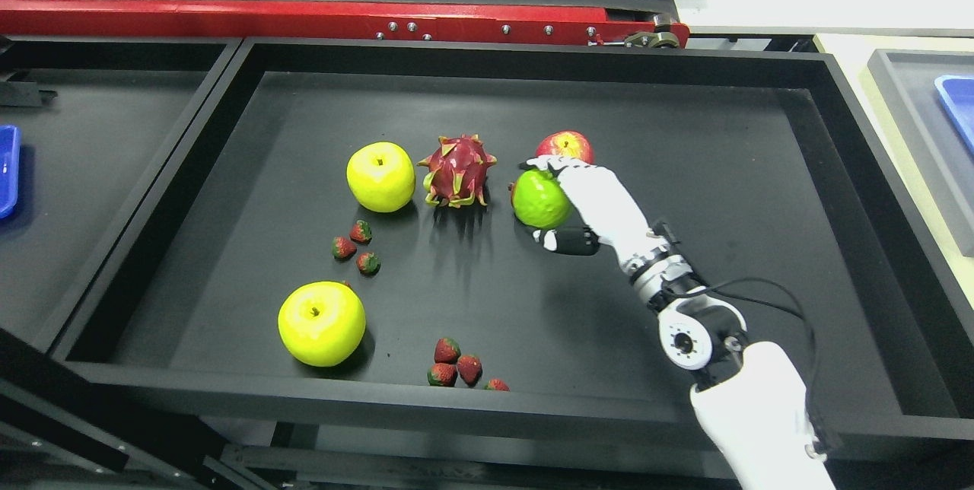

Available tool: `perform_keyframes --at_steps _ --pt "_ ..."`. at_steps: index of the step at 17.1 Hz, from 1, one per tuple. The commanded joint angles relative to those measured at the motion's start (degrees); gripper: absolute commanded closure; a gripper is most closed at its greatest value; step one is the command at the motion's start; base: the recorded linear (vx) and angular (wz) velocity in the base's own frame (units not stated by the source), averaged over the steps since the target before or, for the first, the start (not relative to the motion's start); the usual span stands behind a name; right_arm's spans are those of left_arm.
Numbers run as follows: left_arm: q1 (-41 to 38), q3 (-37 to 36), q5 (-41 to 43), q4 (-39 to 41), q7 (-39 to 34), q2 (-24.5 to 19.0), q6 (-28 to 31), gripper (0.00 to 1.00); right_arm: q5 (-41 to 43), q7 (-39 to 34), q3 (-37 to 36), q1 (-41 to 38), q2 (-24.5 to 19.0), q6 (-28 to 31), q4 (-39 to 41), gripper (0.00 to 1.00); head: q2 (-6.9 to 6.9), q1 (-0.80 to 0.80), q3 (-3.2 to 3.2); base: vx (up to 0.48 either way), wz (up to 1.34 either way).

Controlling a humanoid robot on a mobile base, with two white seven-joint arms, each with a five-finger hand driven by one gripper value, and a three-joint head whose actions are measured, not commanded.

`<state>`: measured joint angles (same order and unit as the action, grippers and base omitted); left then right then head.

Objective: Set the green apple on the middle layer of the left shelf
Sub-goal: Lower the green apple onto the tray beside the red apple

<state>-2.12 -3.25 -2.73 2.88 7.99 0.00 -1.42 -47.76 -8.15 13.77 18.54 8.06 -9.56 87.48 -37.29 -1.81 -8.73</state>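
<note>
Green apple is held in the right hand inside a big black tray, a little right of the tray's middle. The right robot hand is wrapped around it from the right side: the white fingers curve over the far top of the apple and the dark thumb sits under its near side, so the hand is closed on the fruit. I cannot tell if the apple is touching the tray floor or is a little above it. The white arm comes in from the lower right corner of the picture. The left arm does not show.

Just behind the fingers, on the far side, there is a red apple, very near or touching the hand. To the left of the green apple stands a dragon fruit, near but apart from it. Further left is a yellow apple, just beside the dragon fruit. On the near side of this yellow apple lie three small strawberries in a loose group. A second yellow apple is at the near left of the tray. More strawberries lie close to the tray's near wall, about in the middle.

Beyond the far wall of the tray runs a red bar. At the left edge of the picture a blue object lies in a neighbouring tray, and another blue object is at the right edge.
</note>
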Motion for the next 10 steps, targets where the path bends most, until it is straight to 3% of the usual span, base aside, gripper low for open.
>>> perform_keyframes --at_steps 1,3,4,5,6,10 --pt "0.01 0.0 0.0 0.02 0.01 -1.0 0.01 0.0 -2.77 -2.83 15.66 5.62 -3.38 0.07 -6.95 0.98 0.0 0.0 0.0 0.051 -0.09" --pt "0.01 0.0 0.0 0.02 0.01 -1.0 0.01 0.0 -3.21 -4.32 15.59 7.73 -6.02 0.16 -11.6 0.93 0.0 0.0 0.0 0.057 -0.08" --pt "0.01 0.0 0.0 -0.07 -0.08 -1.0 0.01 0.0 -2.69 -4.85 14.89 8.7 -7.06 0.94 -13.89 0.66 0.0 0.0 0.0 0.05 -0.07" --pt "0.01 0.0 0.0 0.02 0.01 -1.0 0.01 0.0 -1.73 -5.2 14.27 8.79 -7.06 2.08 -14.17 0.09 0.0 0.0 0.0 0.052 -0.1" --pt "0.01 0.0 0.0 0.02 0.01 -1.0 -0.08 0.0 0.02 -5.21 13.39 8.45 -7.06 3.48 -14.09 0.0 0.0 0.0 0.0 0.052 -0.1" --pt "0.01 0.0 0.0 0.02 0.01 -1.0 -0.08 0.0 10.13 -5.03 5.59 5.9 -7.06 4.29 -14.0 0.0 0.0 0.0 0.0 0.045 -0.03"
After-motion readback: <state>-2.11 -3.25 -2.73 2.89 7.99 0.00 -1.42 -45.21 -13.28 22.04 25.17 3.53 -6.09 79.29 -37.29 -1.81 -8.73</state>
